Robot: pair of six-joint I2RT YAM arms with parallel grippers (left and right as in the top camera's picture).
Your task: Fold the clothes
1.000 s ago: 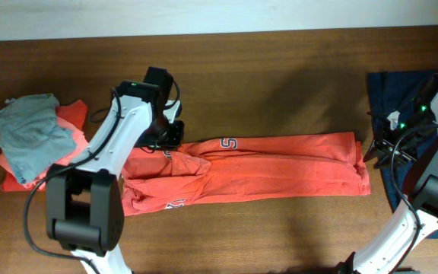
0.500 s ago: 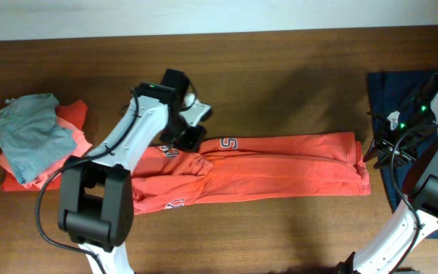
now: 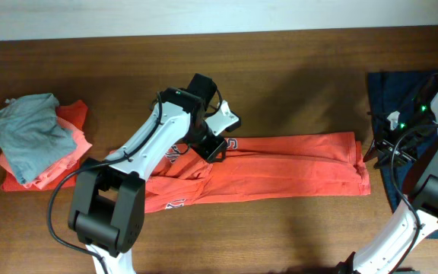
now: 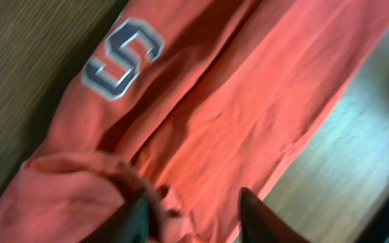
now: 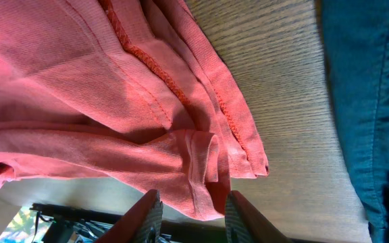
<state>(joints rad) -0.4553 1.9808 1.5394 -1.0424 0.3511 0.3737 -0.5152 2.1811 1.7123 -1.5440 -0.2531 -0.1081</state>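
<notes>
The orange-red T-shirt [image 3: 295, 164] lies folded into a long strip across the table's middle. A grey-white "S" shows on it in the left wrist view [image 4: 120, 57]. My left gripper [image 3: 213, 146] is over the strip's upper left part. In the left wrist view [image 4: 196, 216] a bunched fold of the shirt [image 4: 248, 88] sits at its fingers, and it is still part open. My right gripper [image 3: 375, 152] is at the shirt's right end. In the right wrist view [image 5: 194, 216] it is part open at the hemmed corner of the shirt [image 5: 80, 101].
A grey garment [image 3: 33, 129] lies on a salmon one [image 3: 21, 179] at the left edge. A navy garment [image 3: 390, 87] lies at the far right under the right arm; it also shows in the right wrist view [image 5: 377, 101]. Bare wooden table [image 3: 280, 84] lies behind the shirt.
My left gripper has moved right along the shirt's upper edge. The right arm has not moved.
</notes>
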